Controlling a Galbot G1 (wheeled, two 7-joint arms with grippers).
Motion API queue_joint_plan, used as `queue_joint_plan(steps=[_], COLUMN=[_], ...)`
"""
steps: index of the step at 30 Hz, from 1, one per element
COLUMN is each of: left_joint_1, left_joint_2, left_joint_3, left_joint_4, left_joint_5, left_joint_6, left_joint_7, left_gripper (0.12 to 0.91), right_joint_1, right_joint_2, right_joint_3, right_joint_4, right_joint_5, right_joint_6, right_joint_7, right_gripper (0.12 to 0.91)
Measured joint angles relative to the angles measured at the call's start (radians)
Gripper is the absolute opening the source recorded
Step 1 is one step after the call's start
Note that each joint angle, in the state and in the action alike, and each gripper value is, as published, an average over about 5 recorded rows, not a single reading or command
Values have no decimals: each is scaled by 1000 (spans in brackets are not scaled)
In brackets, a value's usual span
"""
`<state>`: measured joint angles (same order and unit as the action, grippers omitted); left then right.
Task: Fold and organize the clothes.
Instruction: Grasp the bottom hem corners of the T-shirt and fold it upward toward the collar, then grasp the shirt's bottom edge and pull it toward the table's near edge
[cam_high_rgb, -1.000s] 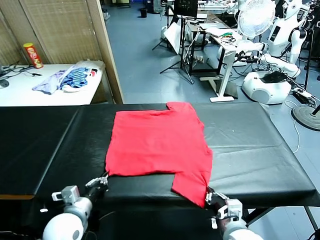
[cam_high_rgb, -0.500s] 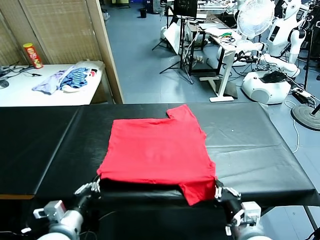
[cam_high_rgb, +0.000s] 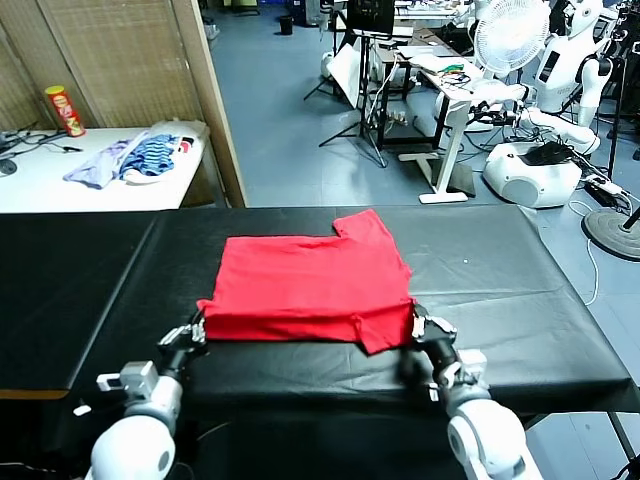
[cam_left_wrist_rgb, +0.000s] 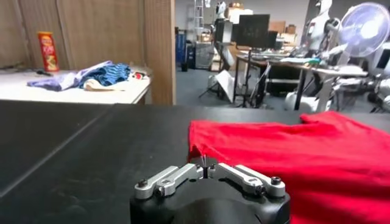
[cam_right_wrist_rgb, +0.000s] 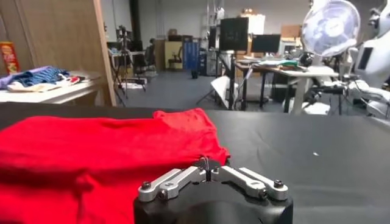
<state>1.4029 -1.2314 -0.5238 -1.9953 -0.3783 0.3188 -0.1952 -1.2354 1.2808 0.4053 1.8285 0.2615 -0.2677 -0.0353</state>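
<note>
Shirt: the red T-shirt (cam_high_rgb: 310, 285) is lying on the black table (cam_high_rgb: 520, 300), near its middle, with the near hem being doubled up over the body and one sleeve (cam_high_rgb: 365, 225) poking out at the far side.
Left gripper: the left gripper (cam_high_rgb: 192, 332) is sitting at the shirt's near left corner, fingers pinched together on the red edge, as the left wrist view shows (cam_left_wrist_rgb: 206, 163).
Right gripper: the right gripper (cam_high_rgb: 425, 328) is sitting at the near right corner, fingertips meeting right at the cloth (cam_right_wrist_rgb: 207, 163); whether it is gripping or letting go, I cannot tell.
Progress: one lengthwise fold is still being made, though a flap is hanging crooked at the near right.
Left to do: the sleeve is sticking out unfolded, and the shirt is wanting further folds and tidying.
Background: lilac and striped garments (cam_high_rgb: 135, 158) are sitting on the white table, side by side.
</note>
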Motion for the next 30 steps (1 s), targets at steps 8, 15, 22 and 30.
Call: queue_joint_plan(steps=[8, 15, 22, 30], left_joint_1=[-21, 15, 38, 25], left_joint_2=[9, 8, 4, 4], left_joint_3=[1, -4, -17, -29], left_joint_4=[35, 17, 19, 52], left_joint_5=[-6, -7, -64, -148], left_joint_6=[6, 5, 23, 39], left_joint_7=[6, 19, 32, 39], left_gripper=[504, 785, 798, 526], right_joint_1=[-99, -203, -224, -214], right_joint_2=[-17, -19, -7, 0], right_joint_3=[36, 49, 42, 30], right_joint_4=[141, 171, 156, 137], right_joint_5=[-33, -63, -74, -81], right_joint_6=[-37, -24, -23, -26], right_joint_7=[-1, -4, 1, 10], right_gripper=[702, 797, 719, 344])
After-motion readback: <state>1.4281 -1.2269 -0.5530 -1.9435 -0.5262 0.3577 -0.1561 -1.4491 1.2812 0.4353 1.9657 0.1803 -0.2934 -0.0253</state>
